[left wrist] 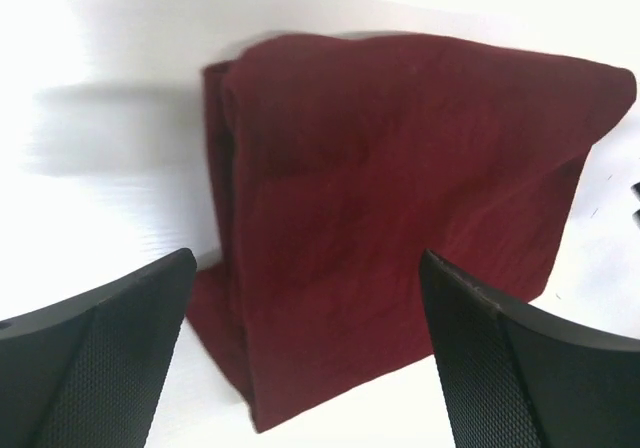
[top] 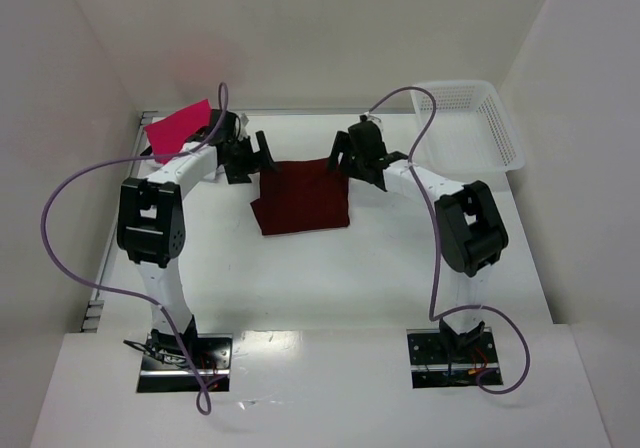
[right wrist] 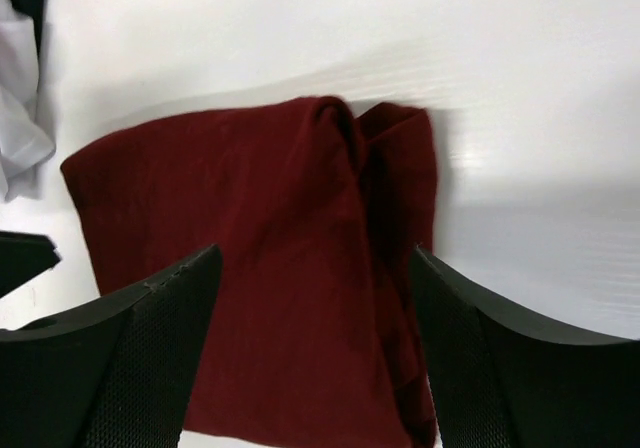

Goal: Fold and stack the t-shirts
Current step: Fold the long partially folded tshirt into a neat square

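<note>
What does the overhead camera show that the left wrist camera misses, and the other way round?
Only the overhead view shows the pink shirt at the back left of the table, the basket at the back right, and the right claw. Only the left wrist view shows the stacked fold layers along the edge of the maroon shirt. Both show that folded maroon shirt lying on the white table, with the left claw open by it.

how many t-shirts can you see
3: a folded maroon shirt in the middle, a pink shirt at the far left corner, and a white shirt, mostly out of view, left of the maroon one.
</note>
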Tool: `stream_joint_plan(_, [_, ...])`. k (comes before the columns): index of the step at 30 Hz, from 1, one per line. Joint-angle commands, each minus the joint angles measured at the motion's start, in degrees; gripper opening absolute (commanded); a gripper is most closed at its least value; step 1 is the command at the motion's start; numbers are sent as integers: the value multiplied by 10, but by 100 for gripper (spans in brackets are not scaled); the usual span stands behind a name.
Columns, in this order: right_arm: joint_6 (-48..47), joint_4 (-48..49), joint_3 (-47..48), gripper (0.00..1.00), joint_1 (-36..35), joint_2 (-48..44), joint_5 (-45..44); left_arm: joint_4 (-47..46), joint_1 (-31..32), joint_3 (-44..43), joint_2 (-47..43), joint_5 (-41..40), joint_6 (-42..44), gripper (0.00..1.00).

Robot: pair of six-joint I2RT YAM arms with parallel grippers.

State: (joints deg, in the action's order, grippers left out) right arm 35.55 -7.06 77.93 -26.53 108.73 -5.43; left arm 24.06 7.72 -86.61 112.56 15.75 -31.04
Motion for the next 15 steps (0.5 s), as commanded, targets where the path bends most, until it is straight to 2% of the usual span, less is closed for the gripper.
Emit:
stream_joint_plan(1, [-3, 21, 23, 81, 23, -15, -20, -14, -18, -39, -8, 22, 32, 100])
stream_joint_plan(4, [-3, 31, -7, 78, 23, -36, 3, -8, -18, -34, -14, 27, 43, 100])
stream_joint_plan(7, [-1, 48, -49, 63, 23, -46, 26, -15, -18, -10, -19, 38, 43, 100])
stream_joint_plan(12, [12, 73, -96, 56, 21, -39, 86, -28, 6, 47, -42, 17, 41, 97])
stream_joint_plan(15, [23, 78, -109, 49, 7, -39, 86, -40, 10, 94, -71, -3, 29, 96])
